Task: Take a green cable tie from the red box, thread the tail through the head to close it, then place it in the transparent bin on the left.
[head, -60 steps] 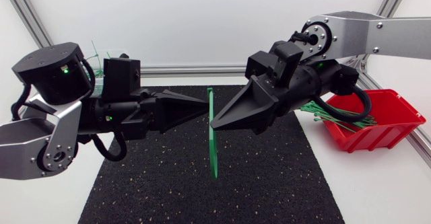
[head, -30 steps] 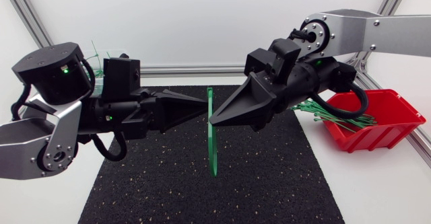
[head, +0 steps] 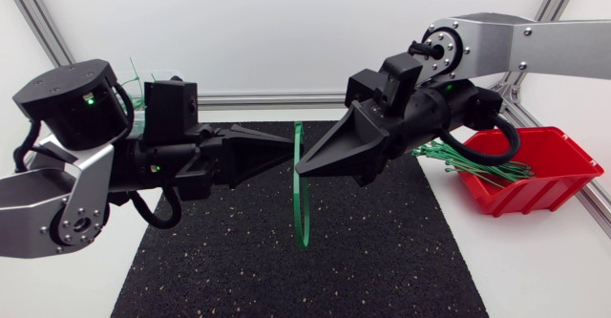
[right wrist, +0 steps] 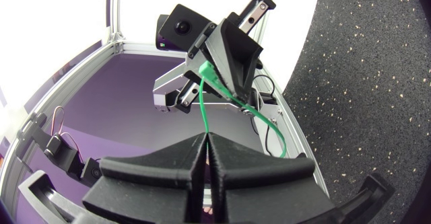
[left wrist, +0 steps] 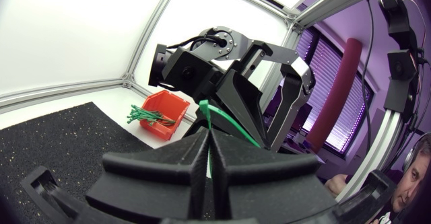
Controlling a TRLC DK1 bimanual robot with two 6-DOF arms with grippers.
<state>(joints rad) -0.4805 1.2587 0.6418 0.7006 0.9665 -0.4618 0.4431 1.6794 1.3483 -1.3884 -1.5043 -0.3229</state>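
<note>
Black speckled matting covers the white table beneath both of your arms. Your left gripper is pinched tight on the green cable tie. Its own wrist view shows the two fingers pressed together with the strip coming out between them. Your right gripper meets it almost tip to tip from the opposite side. It is clamped on the same tie, just beside the left one's grip along the strip. Together they hold the tie in the air above the mat.

From overhead, the tie's long axis runs across the line of the two grippers. A short part points toward the mat's far edge and the longer part toward its near edge. In both wrist views a second green strand curves away from the grip. You cannot make out which end is head and which is tail, or whether it is threaded.

Behind your right gripper, past its wrist, the red box holds a bundle of green ties. Several poke over the rim toward the mat, and the arm covers part of the box. Behind your left arm, the transparent bin is mostly hidden. Only a sliver and a few thin green strands show.
</note>
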